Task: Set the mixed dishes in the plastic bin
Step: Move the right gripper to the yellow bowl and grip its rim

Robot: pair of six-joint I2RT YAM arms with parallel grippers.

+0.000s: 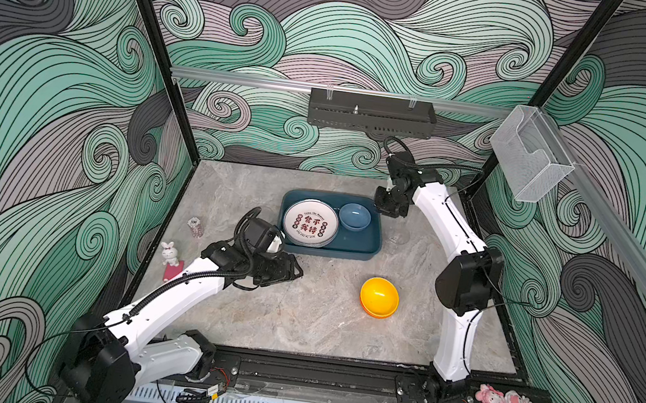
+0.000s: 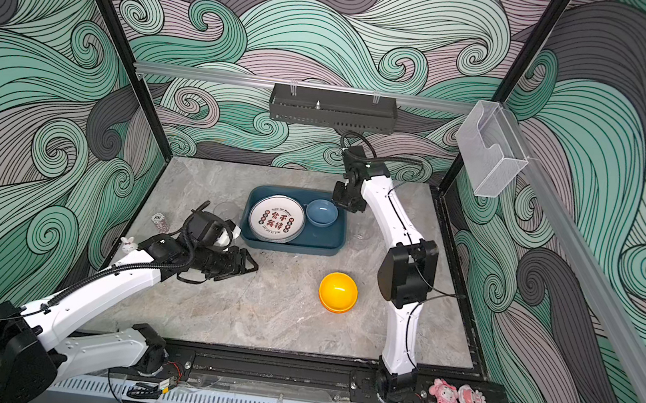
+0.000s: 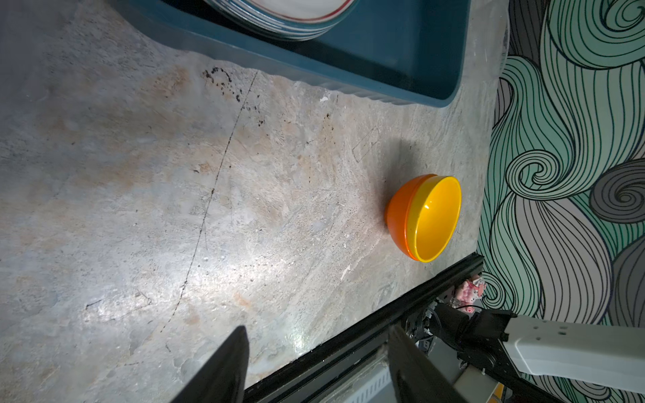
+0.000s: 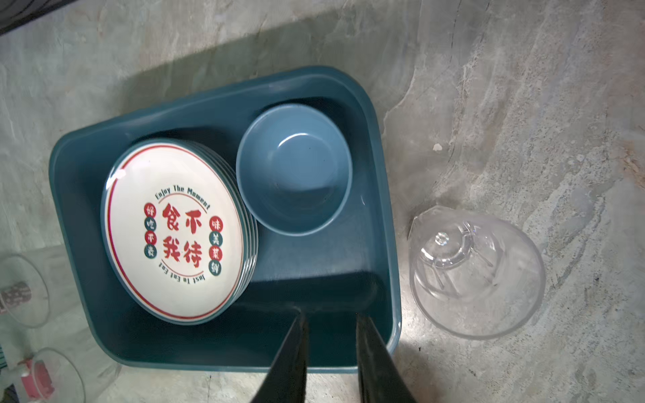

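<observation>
1. The dark teal plastic bin (image 1: 354, 242) sits on the grey stone bench (image 1: 298, 321). It holds a stack of round white plates with red writing (image 4: 174, 233) and a small blue bowl (image 4: 293, 167).
2. The right jaws hang over the bin's far right corner, a little apart, with nothing in them.
3. A clear glass cup (image 4: 476, 275) stands on the bench just beside that end, outside the bin. It is the dish closest to the right jaws, so it looks like their next pick.
4. The left jaws are wide apart and empty, pointing at the small yellow bowl (image 3: 436, 218) inside an orange bowl (image 3: 398, 216).
</observation>
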